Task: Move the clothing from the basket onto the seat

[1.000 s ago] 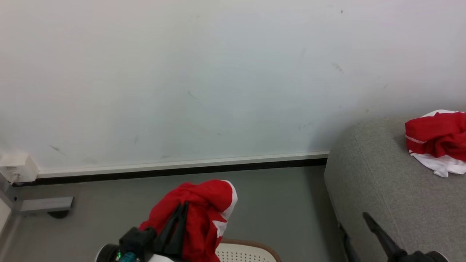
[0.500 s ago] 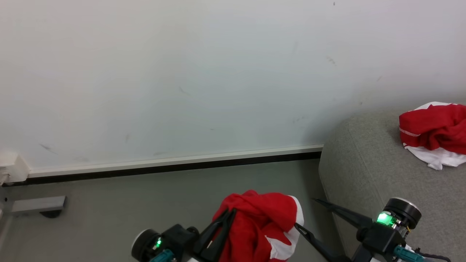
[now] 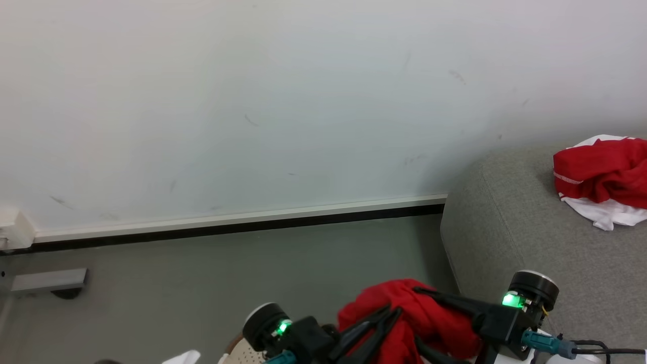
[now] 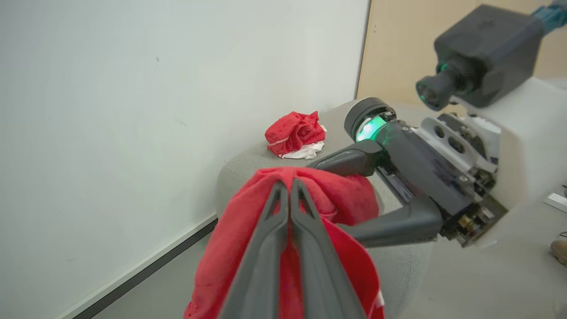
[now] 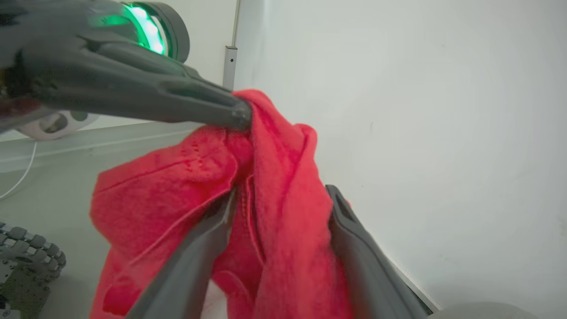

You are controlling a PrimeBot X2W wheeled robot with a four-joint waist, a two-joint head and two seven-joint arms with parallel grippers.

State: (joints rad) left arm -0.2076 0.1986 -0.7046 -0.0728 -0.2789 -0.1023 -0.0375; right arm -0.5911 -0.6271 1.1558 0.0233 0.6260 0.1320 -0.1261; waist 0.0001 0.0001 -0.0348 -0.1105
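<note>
One red garment [image 3: 429, 321] hangs at the bottom of the head view, just left of the grey seat [image 3: 505, 227]. My left gripper [image 3: 397, 312] is shut on its top fold; the left wrist view shows the closed fingertips [image 4: 286, 182] pinching the cloth. My right gripper [image 3: 418, 318] is open, one finger on each side of the same garment [image 5: 283, 177], the cloth bunched between them. The second red and white garment [image 3: 601, 172] lies crumpled on top of the seat [image 4: 239, 164]. A sliver of the cream basket [image 3: 241, 353] with its brown rim peeks in at the bottom edge.
A pale wall with a dark baseboard [image 3: 242, 227] runs behind the grey floor. A white box [image 3: 12, 230] sits on the wall at far left, with a grey bracket [image 3: 48, 280] on the floor below. A person's shoe [image 4: 559, 250] shows at the right edge.
My left gripper has carried the red garment rightward toward the seat. The right gripper has come in from the right and now straddles the cloth. The head view has shifted slightly.
</note>
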